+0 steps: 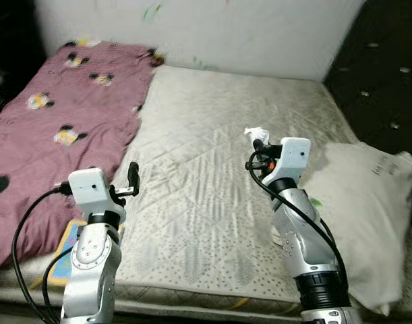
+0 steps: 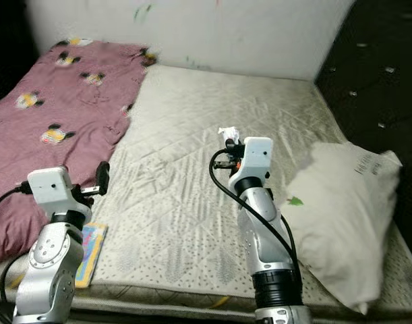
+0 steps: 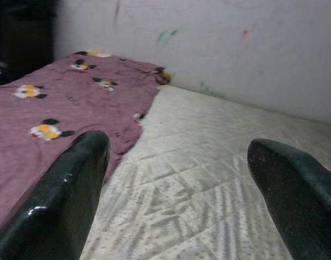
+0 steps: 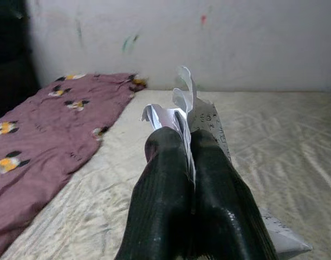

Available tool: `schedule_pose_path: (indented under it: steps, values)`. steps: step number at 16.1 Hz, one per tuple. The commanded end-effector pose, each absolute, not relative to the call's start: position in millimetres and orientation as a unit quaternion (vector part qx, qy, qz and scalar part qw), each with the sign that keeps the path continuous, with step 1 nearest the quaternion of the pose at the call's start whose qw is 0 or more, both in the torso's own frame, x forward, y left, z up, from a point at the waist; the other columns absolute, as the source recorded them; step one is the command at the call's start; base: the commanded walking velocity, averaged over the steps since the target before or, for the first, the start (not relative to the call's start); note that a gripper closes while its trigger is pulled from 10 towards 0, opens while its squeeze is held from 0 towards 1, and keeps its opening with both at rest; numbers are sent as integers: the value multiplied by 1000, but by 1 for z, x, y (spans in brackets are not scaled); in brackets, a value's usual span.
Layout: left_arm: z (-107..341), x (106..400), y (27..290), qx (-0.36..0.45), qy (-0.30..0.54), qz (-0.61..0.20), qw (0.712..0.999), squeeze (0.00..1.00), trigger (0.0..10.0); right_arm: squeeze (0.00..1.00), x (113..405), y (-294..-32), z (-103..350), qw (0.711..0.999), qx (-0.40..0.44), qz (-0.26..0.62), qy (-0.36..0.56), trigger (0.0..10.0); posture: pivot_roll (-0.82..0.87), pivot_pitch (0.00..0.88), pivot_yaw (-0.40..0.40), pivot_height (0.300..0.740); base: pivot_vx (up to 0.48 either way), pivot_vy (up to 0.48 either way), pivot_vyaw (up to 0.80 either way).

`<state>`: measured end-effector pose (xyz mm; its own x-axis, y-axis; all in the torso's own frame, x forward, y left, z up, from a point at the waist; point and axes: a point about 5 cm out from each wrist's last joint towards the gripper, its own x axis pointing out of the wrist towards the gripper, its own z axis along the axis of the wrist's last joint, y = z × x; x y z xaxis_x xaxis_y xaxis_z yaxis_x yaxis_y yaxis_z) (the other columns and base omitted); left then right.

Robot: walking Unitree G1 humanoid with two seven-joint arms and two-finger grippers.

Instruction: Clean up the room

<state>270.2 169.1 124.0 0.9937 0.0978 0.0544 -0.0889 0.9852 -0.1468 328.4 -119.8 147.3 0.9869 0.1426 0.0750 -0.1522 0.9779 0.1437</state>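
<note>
From the head cameras, the right gripper (image 1: pixel 257 143) is raised above the middle of the bare mattress (image 1: pixel 219 128), its two black fingers pinched shut on a crumpled scrap of paper (image 1: pixel 255 133) that sticks up white past the tips. The step in hand looks like carrying this litter off the bed. To do it well, the pinch should stay firm and the arm move evenly, since thin paper can slide out from smooth fingers. The left gripper (image 1: pixel 132 177) is held up near the bed's front edge, beside the maroon blanket (image 1: pixel 64 115), and carries nothing. A white pillow (image 1: pixel 364 196) lies on the robot's right side of the bed, soft and creased, with faint print on it. A flat, colourful booklet (image 2: pixel 92 251) rests at the front edge near the left arm, likely another thing to clear.

In the left wrist view, the two glossy black fingers (image 3: pixel 62 189) stand wide apart with only mattress between them. The mattress is pale, quilted in diamonds and speckled with a fine pattern. The blanket is a thin, matte cloth with small yellow and black cartoon figures.

In the right wrist view, the fingers (image 4: pixel 165 184) press together, ribbed on their backs, with the paper (image 4: pixel 181 111) folded between them. It is thin, wrinkled and printed with small dark text.
</note>
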Motion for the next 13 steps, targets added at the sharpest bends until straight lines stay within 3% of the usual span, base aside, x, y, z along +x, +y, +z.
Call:
schedule_pose_path:
  steps: [1, 13]
  values:
    - [121, 268, 164, -74, -20, 36, 996, 0, 10000, 0, 329, -122, 148, 994, 75, 70, -33, 10000, -37, 0, -59, 740, 0, 277, 0]
    - [123, 273, 163, -75, -26, 31, 996, 0, 10000, 0, 329, -116, 147, 994, 66, 77, -35, 10000, -34, 0, -60, 740, 0, 358, 0]
